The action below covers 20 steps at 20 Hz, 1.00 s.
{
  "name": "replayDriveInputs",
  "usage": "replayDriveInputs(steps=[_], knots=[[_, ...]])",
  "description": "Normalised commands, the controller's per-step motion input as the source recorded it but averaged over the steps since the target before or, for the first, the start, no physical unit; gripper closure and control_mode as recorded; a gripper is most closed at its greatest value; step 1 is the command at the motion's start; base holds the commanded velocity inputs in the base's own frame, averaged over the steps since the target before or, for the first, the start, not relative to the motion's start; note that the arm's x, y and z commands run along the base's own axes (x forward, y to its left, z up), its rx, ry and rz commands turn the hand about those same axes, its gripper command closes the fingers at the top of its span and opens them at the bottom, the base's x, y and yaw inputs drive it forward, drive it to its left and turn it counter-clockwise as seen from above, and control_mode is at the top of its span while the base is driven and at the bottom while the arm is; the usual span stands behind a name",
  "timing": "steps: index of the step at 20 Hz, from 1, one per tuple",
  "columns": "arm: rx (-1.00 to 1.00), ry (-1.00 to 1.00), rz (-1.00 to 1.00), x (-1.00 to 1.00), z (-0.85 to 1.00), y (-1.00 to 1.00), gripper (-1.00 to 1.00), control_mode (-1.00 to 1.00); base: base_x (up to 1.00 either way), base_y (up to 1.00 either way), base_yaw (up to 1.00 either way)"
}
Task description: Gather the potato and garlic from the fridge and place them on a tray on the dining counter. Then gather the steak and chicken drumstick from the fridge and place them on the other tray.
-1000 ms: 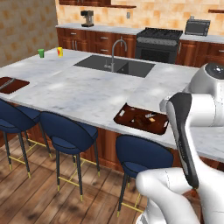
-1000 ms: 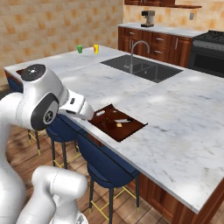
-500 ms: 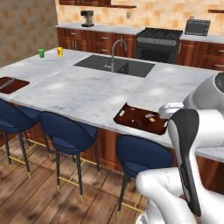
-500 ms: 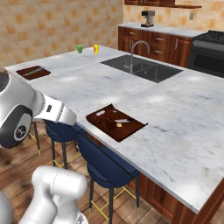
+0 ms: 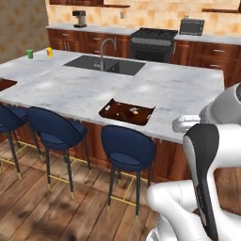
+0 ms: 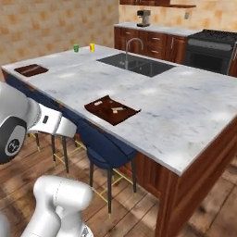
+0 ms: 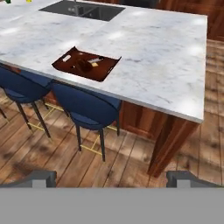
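The dining counter (image 5: 70,92) (image 6: 185,111) (image 7: 153,57) runs across all three views. A dark brown tray (image 5: 109,109) (image 6: 102,113) (image 7: 105,72) lies near its front edge and holds a brownish lump and two small pale pieces; I cannot tell which one is the potato or the garlic. A second tray (image 5: 5,84) (image 6: 31,70) rests at the counter's far left end. My gripper (image 7: 113,177) is open with nothing between its fingertips, hovering high over the wood floor well short of the counter. The fridge, steak and chicken drumstick are out of view.
Blue stools (image 5: 128,143) (image 7: 85,107) stand along the counter's near side. A dark sink with a faucet (image 5: 104,65) (image 6: 136,65) is set in the far side. Green and yellow cups (image 5: 38,53) stand at the far left. Wall counters and a stove (image 5: 153,42) line the back.
The whole picture has shifted, so the base has moved and the tray sits further left in the base views. The arm has swung lower in the right base view. The gripper stays open.
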Motion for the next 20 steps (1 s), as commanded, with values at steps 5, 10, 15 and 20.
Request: replayDriveInputs(steps=[5, 10, 15, 20], knots=[[0.0, 0.0, 0.0, 0.0, 0.0, 0.0, -1.0, 1.0, -0.47, -0.71, -0.67], [0.0, 0.0, 0.0, 0.0, 0.0, 0.0, -1.0, 1.0, 0.0, -0.64, -0.84], [0.0, 0.0, 0.0, 0.0, 0.0, 0.0, -1.0, 1.0, 0.46, -0.86, -0.41], [0.0, 0.0, 0.0, 0.0, 0.0, 0.0, -1.0, 1.0, 0.93, -0.51, -0.02]])
